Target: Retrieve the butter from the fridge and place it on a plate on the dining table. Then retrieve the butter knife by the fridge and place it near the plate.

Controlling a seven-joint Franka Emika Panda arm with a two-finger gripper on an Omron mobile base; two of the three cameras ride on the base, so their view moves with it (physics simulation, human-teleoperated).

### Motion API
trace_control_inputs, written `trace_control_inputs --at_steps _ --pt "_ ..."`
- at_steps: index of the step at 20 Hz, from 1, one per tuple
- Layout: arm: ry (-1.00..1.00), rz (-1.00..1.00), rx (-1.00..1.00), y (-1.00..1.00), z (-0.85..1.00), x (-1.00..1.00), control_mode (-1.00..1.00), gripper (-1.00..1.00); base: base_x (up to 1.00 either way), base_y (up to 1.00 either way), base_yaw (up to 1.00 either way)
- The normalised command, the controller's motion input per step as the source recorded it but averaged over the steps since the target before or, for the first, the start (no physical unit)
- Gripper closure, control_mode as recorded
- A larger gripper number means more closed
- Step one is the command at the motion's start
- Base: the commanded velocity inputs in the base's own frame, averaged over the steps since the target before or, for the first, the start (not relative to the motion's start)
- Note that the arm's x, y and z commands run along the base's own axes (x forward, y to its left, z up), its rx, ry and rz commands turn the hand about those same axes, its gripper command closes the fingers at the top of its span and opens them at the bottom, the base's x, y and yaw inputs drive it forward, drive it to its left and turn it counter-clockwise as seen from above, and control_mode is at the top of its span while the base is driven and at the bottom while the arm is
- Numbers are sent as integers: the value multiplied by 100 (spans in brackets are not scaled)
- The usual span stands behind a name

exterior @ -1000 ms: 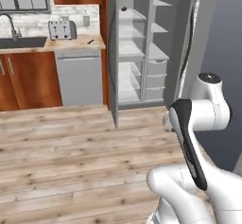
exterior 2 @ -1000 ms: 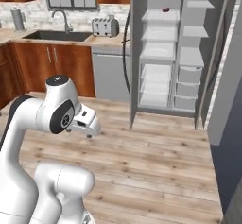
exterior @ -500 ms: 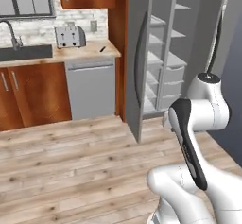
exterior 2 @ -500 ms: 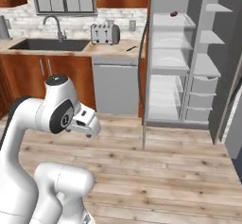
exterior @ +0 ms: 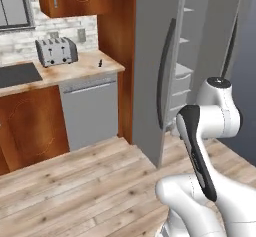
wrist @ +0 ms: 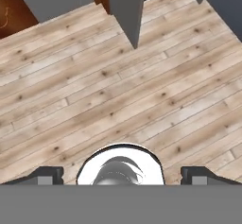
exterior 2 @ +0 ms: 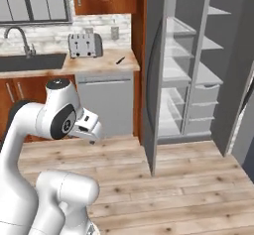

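The fridge stands with its doors swung wide, pale inner shelves showing; in the left base view its near door with a dark curved handle blocks most of the inside. The butter is out of view, and so are the plate and the dining table. The butter knife, small and dark, lies on the counter end beside the fridge. My gripper hangs folded close to the arm, pointing down at the wooden floor, open with nothing between its fingertips. It is well short of the fridge.
A grey dishwasher front sits under the counter left of the fridge. A toaster and a sink lie along the counter. The open fridge door's edge juts over the plank floor ahead.
The whole picture has shifted: the base has driven closer, so fridge, counter and dishwasher loom larger. The arm keeps its folded pose and the gripper stays open.
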Motion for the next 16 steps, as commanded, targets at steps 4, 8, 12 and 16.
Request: trace_control_inputs --at_steps 4,8,12,16 --pt "0 0 0 0 0 0 100 -100 99 100 -29" --pt "0 0 0 0 0 0 100 -100 100 100 -18" --pt "0 0 0 0 0 0 100 -100 98 92 -8" --pt "0 0 0 0 0 0 100 -100 94 57 -9"
